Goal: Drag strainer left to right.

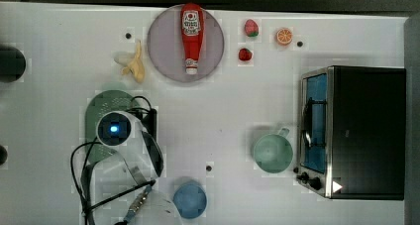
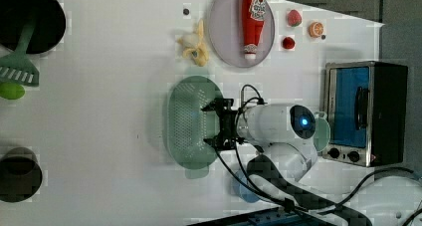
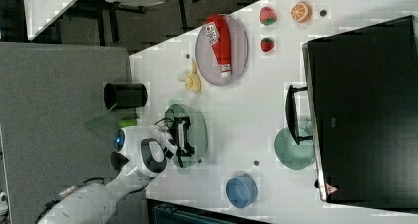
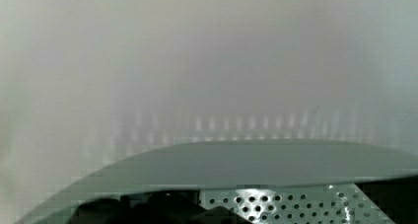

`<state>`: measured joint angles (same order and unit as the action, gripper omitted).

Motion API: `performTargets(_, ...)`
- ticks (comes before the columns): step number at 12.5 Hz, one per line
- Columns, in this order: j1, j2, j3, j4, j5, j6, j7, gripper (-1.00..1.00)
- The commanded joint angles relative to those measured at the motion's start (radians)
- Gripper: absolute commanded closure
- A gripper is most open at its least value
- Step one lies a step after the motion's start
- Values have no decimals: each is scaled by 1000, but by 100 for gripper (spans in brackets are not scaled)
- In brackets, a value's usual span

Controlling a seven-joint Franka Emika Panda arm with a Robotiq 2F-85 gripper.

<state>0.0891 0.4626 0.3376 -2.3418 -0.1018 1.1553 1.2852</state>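
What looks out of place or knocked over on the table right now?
Only the ketchup bottle: it lies on its side across the plate rather than standing. The strainer sits flat under the open gripper, and nothing looks spilled.

You get bright, even overhead light on the white table, with only soft, short shadows beside the toaster oven and the green cup. All three room views look blocky and soft. Your wrist view is hazy: the strainer holes catch glare, and its rim blurs into a washed-out background.
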Motion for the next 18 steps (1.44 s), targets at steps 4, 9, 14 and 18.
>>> performTargets(4,-131,-56,-84,-37,14,-8,-203,-100)
performTargets(9,-169,-77,-171,-54,14,-8,-335,-100)
performTargets(14,-179,-83,-267,-59,14,1,-452,-100)
performTargets(18,-181,-85,-345,-59,14,2,-519,-100)
